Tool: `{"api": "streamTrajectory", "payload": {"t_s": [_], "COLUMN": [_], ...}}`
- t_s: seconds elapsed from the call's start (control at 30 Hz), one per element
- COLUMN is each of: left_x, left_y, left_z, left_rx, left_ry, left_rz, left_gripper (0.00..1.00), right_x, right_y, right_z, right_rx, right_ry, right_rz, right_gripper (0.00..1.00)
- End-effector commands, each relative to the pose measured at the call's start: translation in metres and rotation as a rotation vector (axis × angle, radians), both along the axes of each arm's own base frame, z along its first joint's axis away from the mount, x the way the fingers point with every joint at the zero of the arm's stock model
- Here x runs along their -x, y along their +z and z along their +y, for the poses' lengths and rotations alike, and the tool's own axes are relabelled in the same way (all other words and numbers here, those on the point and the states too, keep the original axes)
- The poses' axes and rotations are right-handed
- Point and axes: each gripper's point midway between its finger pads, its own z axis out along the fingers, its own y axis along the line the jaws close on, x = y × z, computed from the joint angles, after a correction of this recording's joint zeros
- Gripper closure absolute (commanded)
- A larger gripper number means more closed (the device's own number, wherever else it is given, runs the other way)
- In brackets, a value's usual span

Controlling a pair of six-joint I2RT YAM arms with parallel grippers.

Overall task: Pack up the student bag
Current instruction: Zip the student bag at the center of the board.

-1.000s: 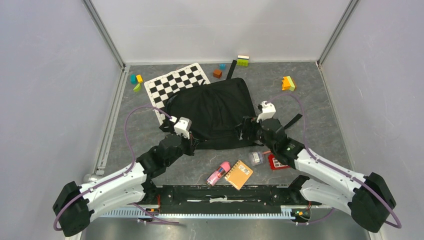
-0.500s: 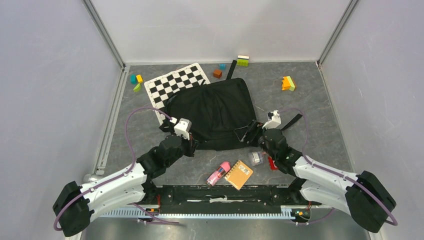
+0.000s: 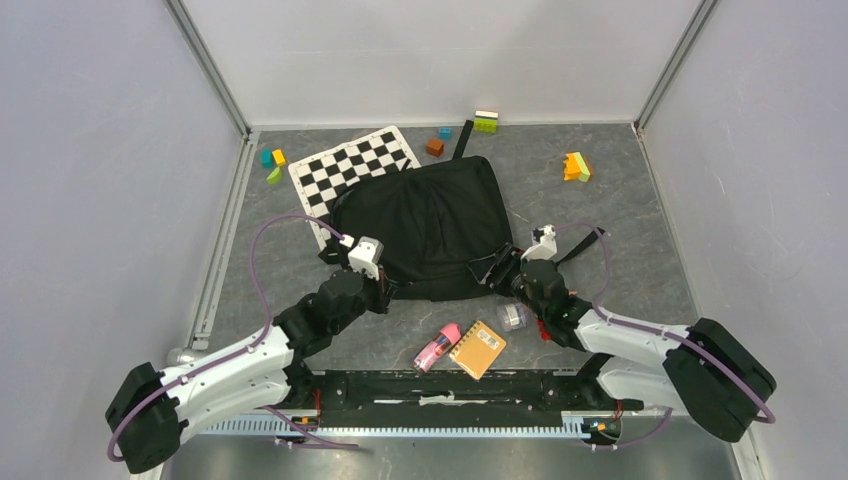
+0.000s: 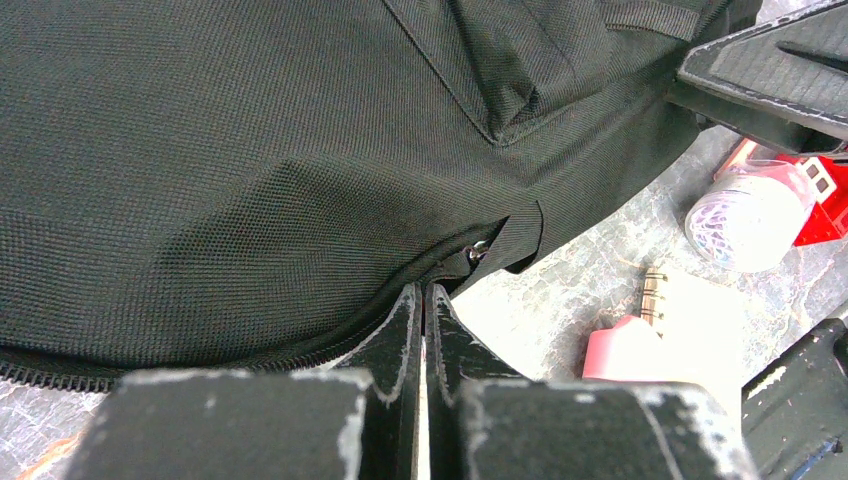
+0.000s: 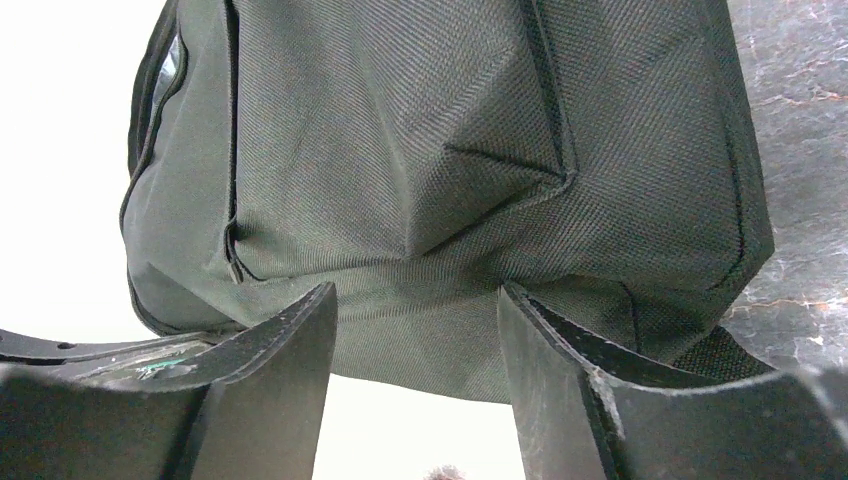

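Observation:
The student bag (image 3: 430, 225) lies flat in the middle of the table, black and soft. My left gripper (image 3: 385, 290) is shut at its near left edge. In the left wrist view the shut tips of the left gripper (image 4: 427, 292) press against the zipper seam of the bag (image 4: 250, 150), just left of a small metal zipper pull (image 4: 478, 252). My right gripper (image 3: 497, 272) is at the near right corner. In the right wrist view the right gripper (image 5: 415, 300) stands open, with the lower edge of the bag (image 5: 450, 150) reaching down between its fingers (image 5: 270, 340).
Near the front lie a pink item (image 3: 437, 347), a tan spiral notebook (image 3: 478, 348), a clear jar (image 3: 513, 316) and a red item (image 3: 545, 325) partly under the right arm. A checkerboard (image 3: 345, 165) pokes out behind the bag. Coloured blocks (image 3: 576, 166) sit along the back.
The right arm has swung left and dropped low, bringing its gripper to the bag's near right corner with the jaws narrowing. The left arm has not moved.

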Motion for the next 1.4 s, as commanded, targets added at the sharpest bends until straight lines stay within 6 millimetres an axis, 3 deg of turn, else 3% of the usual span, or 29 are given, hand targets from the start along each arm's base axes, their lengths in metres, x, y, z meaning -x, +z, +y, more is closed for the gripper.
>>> {"api": "streamTrajectory", "payload": {"t_s": [0.0,0.17,0.3,0.53,0.6,1.03,1.37], "left_x": [-0.006,-0.006,-0.006,-0.003,-0.003,-0.014,-0.028], "left_y": [0.013,0.013,0.015,0.015,0.015,0.009,0.027], "left_z": [-0.002,-0.002,-0.002,0.003,0.006,0.043,0.083], "left_rx": [0.053,0.054,0.058,0.051,0.042,-0.024,-0.023], "left_ry": [0.026,0.027,0.025,0.03,0.036,0.16,0.373], "left_rz": [-0.025,-0.025,-0.03,-0.038,-0.041,-0.04,-0.048], "left_gripper": [0.98,0.98,0.98,0.98,0.98,0.98,0.98], "right_x": [-0.007,-0.009,-0.012,-0.019,-0.021,-0.046,-0.066], "right_y": [0.016,0.002,0.001,0.013,0.016,0.011,0.025], "right_z": [0.008,0.003,0.003,-0.01,-0.017,-0.093,-0.115], "right_rx": [-0.076,-0.043,-0.028,0.004,0.033,0.299,0.416], "right_ry": [-0.022,-0.044,-0.05,-0.096,-0.121,-0.31,-0.366], "right_rz": [-0.034,-0.015,-0.028,-0.105,-0.123,-0.168,-0.2], "right_gripper": [0.37,0.42,0.54,0.93,1.0,1.0,1.0]}}
